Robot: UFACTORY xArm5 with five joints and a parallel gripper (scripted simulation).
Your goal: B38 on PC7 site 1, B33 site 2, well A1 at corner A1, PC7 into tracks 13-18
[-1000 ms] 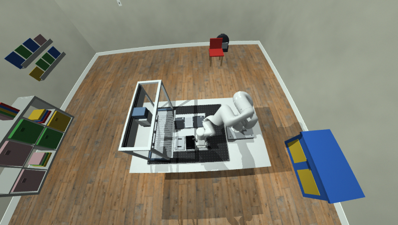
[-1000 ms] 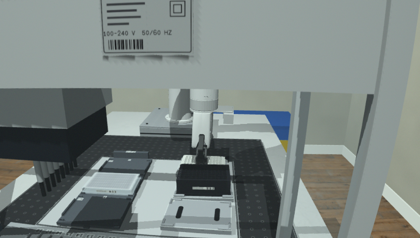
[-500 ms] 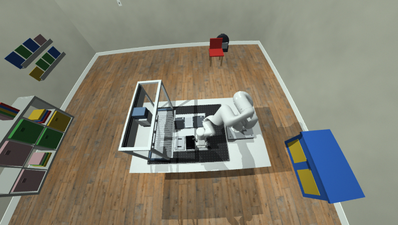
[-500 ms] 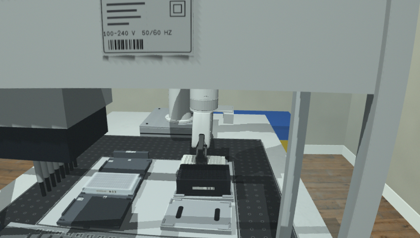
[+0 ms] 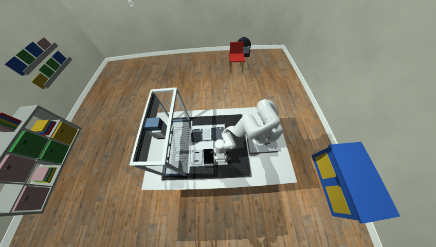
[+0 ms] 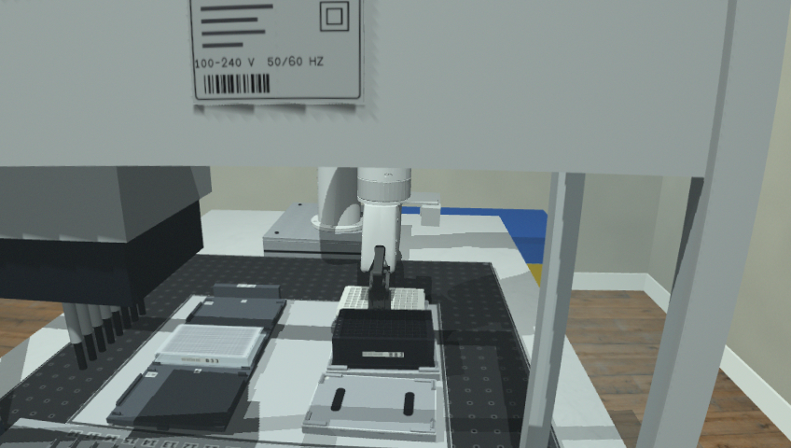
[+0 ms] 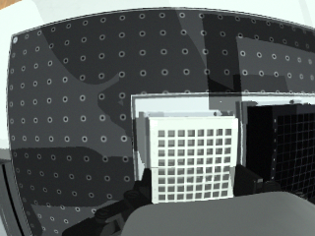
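Tool [image 5: 220, 159] [image 6: 380, 302] [image 7: 193, 181] low at the S1 nest, its black fingers spread wide, one along each side of B38 [image 6: 409, 300] [image 7: 194, 159]. Cannot tell whether they grip it. B38 sits in the row nearest the arm's base; any lift off the nest is not readable.

Next along, B83 [image 5: 208, 156] [image 6: 382, 340] [image 7: 295, 147], black and tall, in its nest. S3 [image 5: 196, 157] [image 6: 368, 408] bare, two dark slots showing.

PC7 [image 5: 196, 135] [image 6: 191, 397] lies in front of the rails [image 5: 180, 143] [image 6: 33, 432], B33 [image 5: 206, 134] [image 6: 209, 343] on its middle site, both end sites vacant.

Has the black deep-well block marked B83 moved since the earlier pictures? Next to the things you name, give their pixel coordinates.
No. In the exterior view, the black deep-well block B83 [image 5: 208, 156] [image 6: 382, 338] [image 7: 290, 147] sits unshifted behind the grey slotted nest [image 5: 197, 157] [image 6: 372, 402].
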